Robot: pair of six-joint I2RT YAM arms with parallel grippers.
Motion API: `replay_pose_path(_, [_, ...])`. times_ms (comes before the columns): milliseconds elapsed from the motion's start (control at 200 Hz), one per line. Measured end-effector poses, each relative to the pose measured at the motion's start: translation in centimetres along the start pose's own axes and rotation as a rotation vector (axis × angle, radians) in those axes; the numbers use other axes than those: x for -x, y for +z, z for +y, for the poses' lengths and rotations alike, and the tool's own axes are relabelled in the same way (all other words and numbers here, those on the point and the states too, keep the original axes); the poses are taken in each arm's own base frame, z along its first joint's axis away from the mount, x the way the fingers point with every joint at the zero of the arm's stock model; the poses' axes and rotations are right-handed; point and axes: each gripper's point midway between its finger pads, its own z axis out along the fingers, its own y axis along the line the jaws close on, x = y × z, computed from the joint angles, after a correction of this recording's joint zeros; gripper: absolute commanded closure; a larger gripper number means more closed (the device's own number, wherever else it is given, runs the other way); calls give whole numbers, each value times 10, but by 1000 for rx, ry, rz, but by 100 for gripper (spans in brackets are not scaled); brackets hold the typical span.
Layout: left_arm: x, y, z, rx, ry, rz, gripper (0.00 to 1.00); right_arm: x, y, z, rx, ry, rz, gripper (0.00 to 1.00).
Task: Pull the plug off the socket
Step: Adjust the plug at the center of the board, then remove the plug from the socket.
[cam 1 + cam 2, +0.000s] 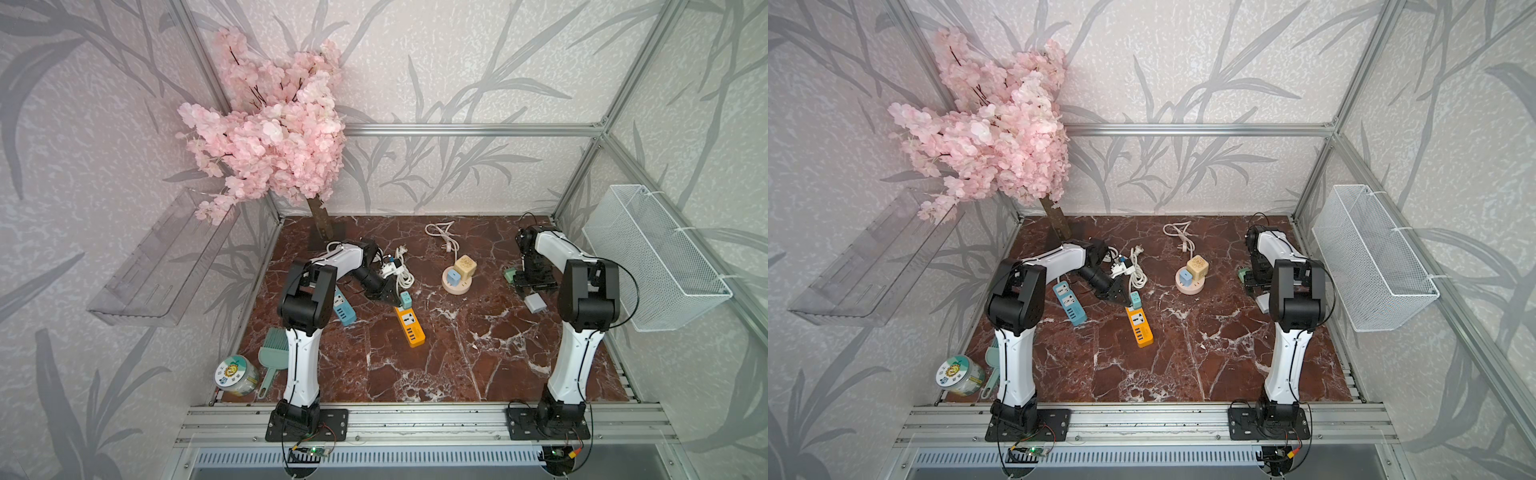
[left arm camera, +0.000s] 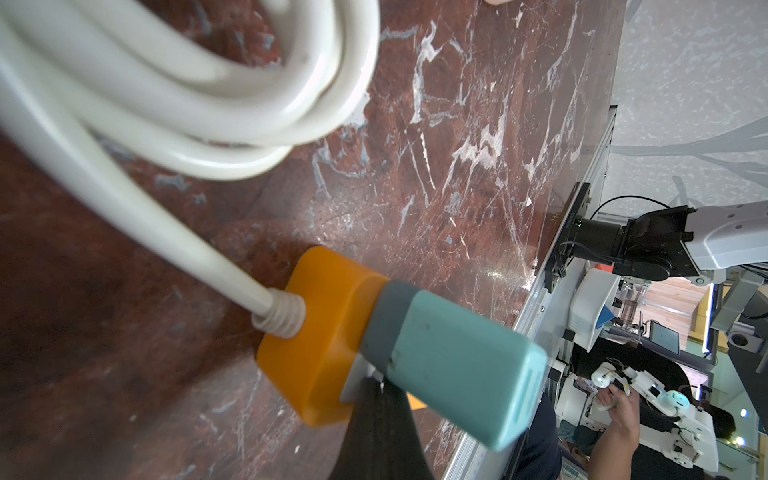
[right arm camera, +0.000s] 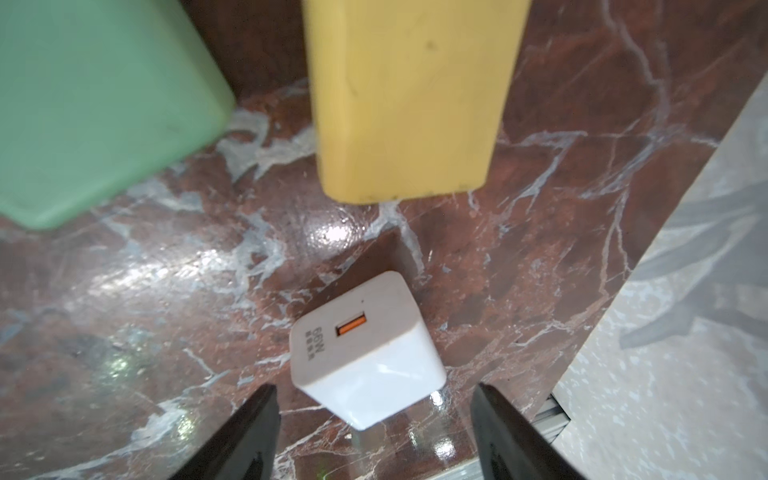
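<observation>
Shut with nothing between its jaws, the left gripper (image 2: 374,395) shows in its wrist view as 1 dark wedge. Its tip touches the white face of the orange power strip (image 2: 324,324) right at the foot of the teal plug (image 2: 457,374). That plug stands fully seated in the end of the strip, with no gap visible under its grey collar. It has therefore not been pulled, and the gripper is beside it rather than around it. The strip lies flat near the middle of the table (image 2: 478,124), and its white cord (image 2: 166,104) is coiled just behind it. Well apart, near the right side, the right gripper (image 3: 374,390) hangs with its 2 fingers spread wide. A white charger (image 3: 365,349) lies loose on the marble between and just ahead of them, touching neither finger and plugged into nothing. A yellow block (image 3: 407,95) and a green block (image 3: 95,104) sit just beyond it. By this layout, 1 plug looks to be already out and let go, while the teal one remains to be gripped and drawn off. In a top view, a blue plug (image 1: 454,275) also sits in the round socket base (image 1: 457,286).
</observation>
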Motion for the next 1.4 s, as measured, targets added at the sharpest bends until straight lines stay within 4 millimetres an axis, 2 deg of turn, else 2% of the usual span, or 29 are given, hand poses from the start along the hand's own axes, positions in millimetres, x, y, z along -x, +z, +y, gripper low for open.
replay_pose_path(70, [0,0,0,0,-1,0,100,0,-13,2,23,9,-36,24])
replay_pose_path(135, [0,0,0,-2,-1,0,100,0,-34,5,64,26,-101,24])
replay_pose_path(270, [0,0,0,-5,-2,0,100,-8,-105,23,216,46,-347,27])
replay_pose_path(390, [0,1,0,-8,-6,0,100,-39,-172,64,408,-13,-578,29])
replay_pose_path(455, [0,1,0,-8,-7,-1,100,-59,-194,94,479,-84,-648,29])
replay_pose_path(510, [0,1,0,-8,-7,-1,100,-75,-205,124,529,-155,-681,31])
replay_pose_path(605, [0,1,0,-8,-8,0,100,-102,-204,177,608,-271,-690,33])
replay_pose_path(695, [0,1,0,-8,-8,0,100,-130,-189,225,660,-370,-670,33])
replay_pose_path(805, [0,1,0,-8,-8,0,100,-156,-180,268,677,-485,-684,33])
replay_pose_path(915, [0,1,0,-8,-9,0,100,-166,-182,306,704,-579,-732,34])
replay_pose_path(1060, [0,1,0,-8,-9,0,100,-152,-171,330,711,-575,-765,37])
replay_pose_path(1285, [0,1,0,-8,-9,0,100,-130,-149,353,664,-558,-747,40])
replay_pose_path(1405, [0,1,0,-8,-9,0,100,-122,-146,360,642,-552,-747,41])
